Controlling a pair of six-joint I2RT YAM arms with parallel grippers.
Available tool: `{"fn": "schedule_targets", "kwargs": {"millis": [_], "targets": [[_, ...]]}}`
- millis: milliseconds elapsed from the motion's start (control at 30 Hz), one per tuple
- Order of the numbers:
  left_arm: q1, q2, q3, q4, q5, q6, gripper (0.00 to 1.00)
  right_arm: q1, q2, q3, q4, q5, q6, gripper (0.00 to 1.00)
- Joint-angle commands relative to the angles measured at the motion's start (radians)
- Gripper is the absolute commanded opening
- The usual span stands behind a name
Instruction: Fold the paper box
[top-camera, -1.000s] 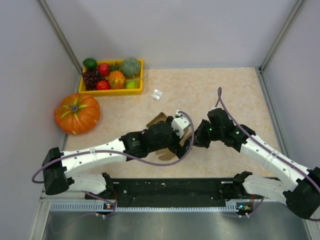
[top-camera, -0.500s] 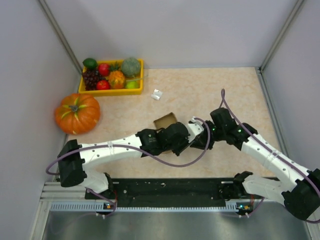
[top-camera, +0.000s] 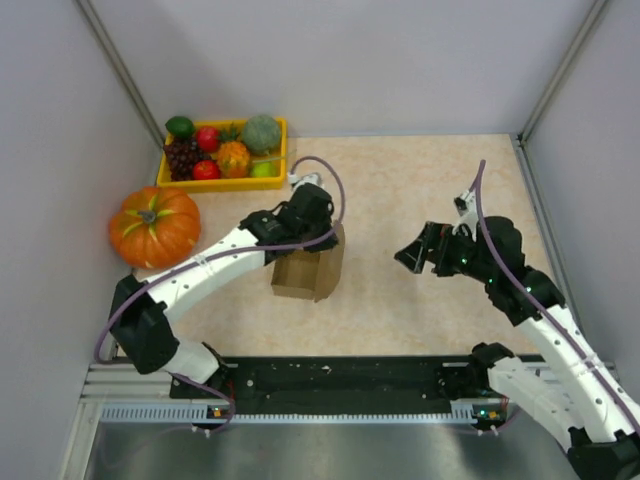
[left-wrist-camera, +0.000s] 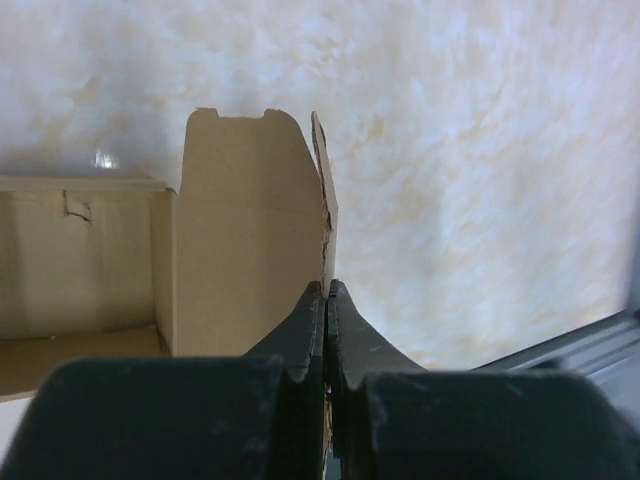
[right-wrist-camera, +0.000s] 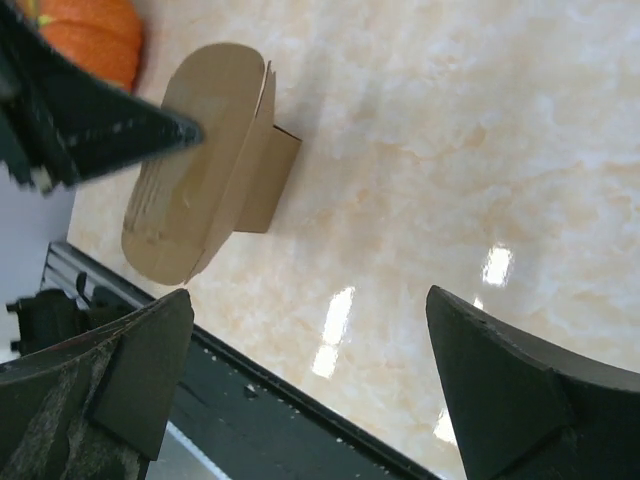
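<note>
Paper box (left-wrist-camera: 240, 250) edge between left fingers (left-wrist-camera: 298, 335)

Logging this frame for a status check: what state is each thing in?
Brown kraft cardboard paper box: partly folded, flaps unclosed.
Left gripper: shut on the box's flap.
Right gripper: open, holding nothing.
Yellow plastic tray: filled with fruit.
Orange pumpkin: upright, untouched.

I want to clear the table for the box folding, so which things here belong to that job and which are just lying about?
Part of the job:
- paper box
- left end effector, pinched on its flap
- right end effector, open, apart from it

Just lying about:
- pumpkin
- yellow fruit tray
</note>
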Motion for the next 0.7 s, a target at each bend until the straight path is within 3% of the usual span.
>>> {"fn": "schedule_targets", "kwargs": {"millis": [0,133,233,400,533,633,667], "targets": [[0.083,-0.137,-0.088,0.040,0.039,-0.585,0.00,0.154,-0.042,-0.085,0.191,-0.014,-0.209,0.99],[0.102,-0.274,-0.244,0.150,-0.076,-0.913,0.00,0.473,-0.001,-0.071,0.276,0.299,-0.264,0.99],[0.110,-0.325,-0.303,0.227,-0.116,-1.048,0.00,0.568,0.036,-0.087,0.385,0.404,-0.309,0.95],[0.114,-0.352,-0.305,0.181,-0.176,-1.158,0.00,0.700,0.155,-0.061,0.487,0.530,-0.378,0.89],[0.117,-0.353,-0.277,0.130,-0.197,-1.189,0.00,0.769,0.290,0.014,0.450,0.783,-0.346,0.88],[0.119,-0.347,-0.266,0.118,-0.190,-1.195,0.00,0.780,0.367,0.008,0.534,0.967,-0.329,0.80],[0.119,-0.344,-0.265,0.115,-0.187,-1.189,0.00,0.780,0.375,0.011,0.542,1.011,-0.312,0.69]]}}
